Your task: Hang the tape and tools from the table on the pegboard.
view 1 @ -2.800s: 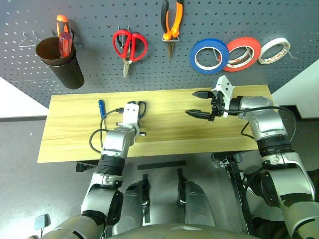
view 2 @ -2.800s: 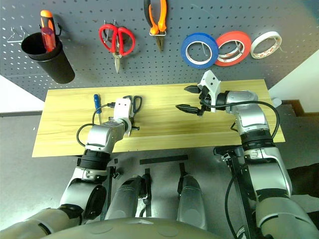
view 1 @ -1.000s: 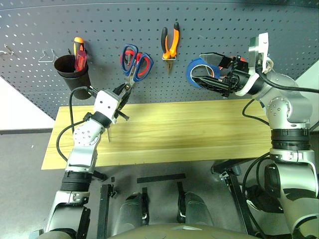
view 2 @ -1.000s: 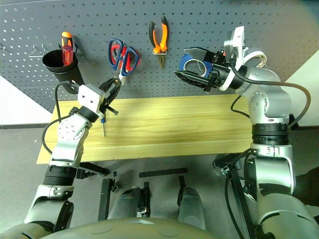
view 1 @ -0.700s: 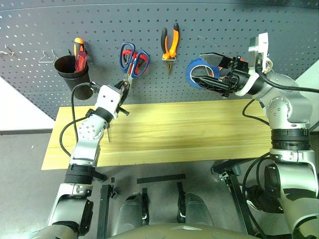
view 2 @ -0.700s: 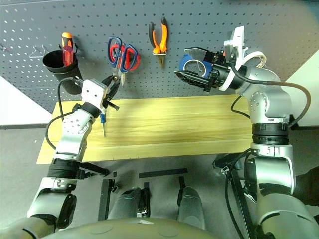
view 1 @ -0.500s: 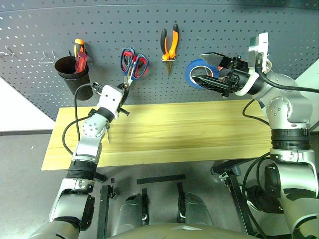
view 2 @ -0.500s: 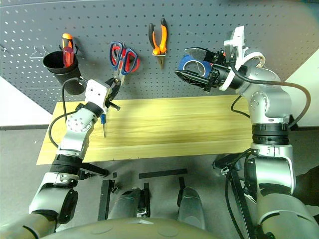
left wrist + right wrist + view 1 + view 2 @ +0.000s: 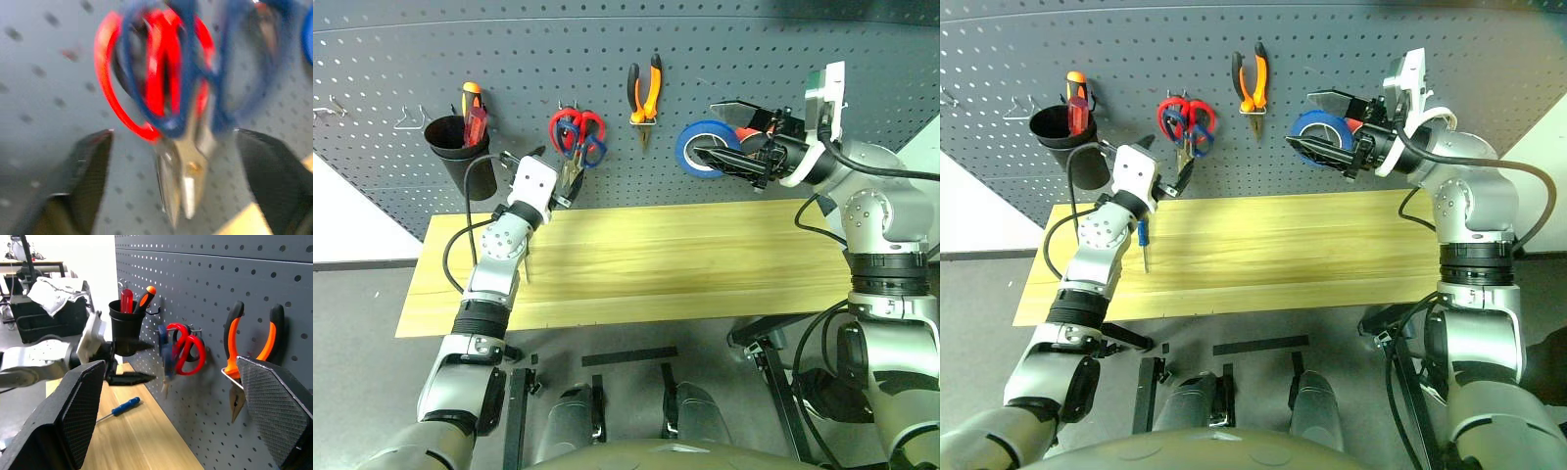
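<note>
Head views: dark-blue-handled steel scissors (image 9: 578, 149) hang on dark grey perforated pegboard (image 9: 724, 39), over red-handled scissors (image 9: 570, 125), apparently on same hook. Risk: blades just beside left hand (image 9: 551, 178); careless pull-back could unhook both pairs.

Left wrist view: left hand fingers (image 9: 85, 171) spread wide, gripping nothing, blades between them.

Right wrist view: right hand (image 9: 736, 132) wide open, empty. Small blue-handled screwdriver (image 9: 120, 407) lies on light wooden desk (image 9: 705, 264); flat blue tape ring (image 9: 700, 149) and orange-handled pliers (image 9: 644, 90) on board.
</note>
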You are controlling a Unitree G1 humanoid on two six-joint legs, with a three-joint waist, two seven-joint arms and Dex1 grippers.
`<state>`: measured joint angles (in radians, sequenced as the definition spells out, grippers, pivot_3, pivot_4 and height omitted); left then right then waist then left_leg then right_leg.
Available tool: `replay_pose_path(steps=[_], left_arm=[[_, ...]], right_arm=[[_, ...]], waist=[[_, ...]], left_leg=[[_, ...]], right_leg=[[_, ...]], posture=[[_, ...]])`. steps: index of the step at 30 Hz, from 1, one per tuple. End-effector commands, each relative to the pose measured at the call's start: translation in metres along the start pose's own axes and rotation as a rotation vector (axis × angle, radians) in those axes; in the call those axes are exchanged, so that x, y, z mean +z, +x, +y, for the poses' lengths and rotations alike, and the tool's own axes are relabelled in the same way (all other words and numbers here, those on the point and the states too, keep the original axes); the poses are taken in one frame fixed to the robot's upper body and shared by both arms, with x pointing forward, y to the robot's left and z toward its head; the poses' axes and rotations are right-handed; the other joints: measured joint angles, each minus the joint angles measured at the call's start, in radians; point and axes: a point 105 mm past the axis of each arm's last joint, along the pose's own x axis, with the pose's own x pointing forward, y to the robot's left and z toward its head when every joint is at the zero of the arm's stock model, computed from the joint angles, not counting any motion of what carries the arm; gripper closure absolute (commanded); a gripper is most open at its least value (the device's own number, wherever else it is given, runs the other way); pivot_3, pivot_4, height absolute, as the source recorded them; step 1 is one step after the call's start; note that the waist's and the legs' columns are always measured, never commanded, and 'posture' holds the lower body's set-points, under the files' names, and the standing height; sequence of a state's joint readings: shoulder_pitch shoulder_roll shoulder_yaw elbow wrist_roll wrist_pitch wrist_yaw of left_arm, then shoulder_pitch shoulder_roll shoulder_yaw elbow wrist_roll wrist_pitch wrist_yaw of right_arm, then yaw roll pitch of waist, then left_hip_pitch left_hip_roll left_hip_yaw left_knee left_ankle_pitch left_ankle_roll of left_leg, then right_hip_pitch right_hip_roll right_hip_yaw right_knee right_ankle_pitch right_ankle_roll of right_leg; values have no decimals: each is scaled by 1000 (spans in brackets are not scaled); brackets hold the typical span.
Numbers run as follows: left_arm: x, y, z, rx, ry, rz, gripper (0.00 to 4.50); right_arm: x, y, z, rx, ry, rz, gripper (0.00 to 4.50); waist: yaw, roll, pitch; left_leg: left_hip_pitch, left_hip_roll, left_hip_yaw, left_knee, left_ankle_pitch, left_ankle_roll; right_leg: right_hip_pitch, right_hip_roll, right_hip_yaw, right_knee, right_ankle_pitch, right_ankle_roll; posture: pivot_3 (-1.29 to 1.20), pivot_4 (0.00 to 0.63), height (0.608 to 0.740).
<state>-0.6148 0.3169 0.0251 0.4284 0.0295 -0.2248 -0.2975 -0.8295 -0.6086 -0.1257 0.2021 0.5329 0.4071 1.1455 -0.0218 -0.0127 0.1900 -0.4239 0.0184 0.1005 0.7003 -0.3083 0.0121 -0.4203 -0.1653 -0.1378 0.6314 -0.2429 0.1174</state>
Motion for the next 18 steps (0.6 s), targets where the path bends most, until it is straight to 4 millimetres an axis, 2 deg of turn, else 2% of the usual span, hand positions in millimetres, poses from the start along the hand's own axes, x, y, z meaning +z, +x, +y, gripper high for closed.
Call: replay_pose_path(steps=[1,5,7,11,12,16,18], left_arm=[[26,-16,7,-5,-53,-113,7],[31,-41,8,-33,-141,-92,7],[23,-56,14,-18,-135,-3,7],[2,-79,25,44,-183,191,7],[0,-81,24,48,-193,216,7],[-38,-87,31,114,-297,479,7],[-50,-88,42,187,-364,557,7]], right_arm=[[9,-5,7,3,-28,-15,0],[-2,-3,20,45,27,13,0],[-10,1,27,71,67,33,0],[-28,9,36,105,146,97,0],[-29,10,36,107,152,104,0],[-44,25,34,104,140,169,0],[-49,32,32,113,142,195,0]], waist=[[-1,0,0],[-1,0,0],[1,0,0],[7,0,0],[10,0,0],[20,0,0],[21,0,1]], left_leg=[[0,0,0,0,0,0],[1,0,0,0,0,0],[2,1,0,0,0,0],[15,2,0,-1,0,0],[16,2,-1,-1,0,0],[16,1,-5,0,0,0],[16,1,-5,0,0,0]], right_leg=[[0,0,0,0,0,0],[0,0,0,1,0,0],[1,0,0,1,0,0],[14,0,1,-1,0,0],[15,0,1,-1,0,0],[16,0,1,0,0,0],[16,0,1,0,0,0]], posture=[[-56,108,740],[-30,125,740],[-7,133,740],[23,143,740],[30,146,740],[51,168,740],[58,183,740]])
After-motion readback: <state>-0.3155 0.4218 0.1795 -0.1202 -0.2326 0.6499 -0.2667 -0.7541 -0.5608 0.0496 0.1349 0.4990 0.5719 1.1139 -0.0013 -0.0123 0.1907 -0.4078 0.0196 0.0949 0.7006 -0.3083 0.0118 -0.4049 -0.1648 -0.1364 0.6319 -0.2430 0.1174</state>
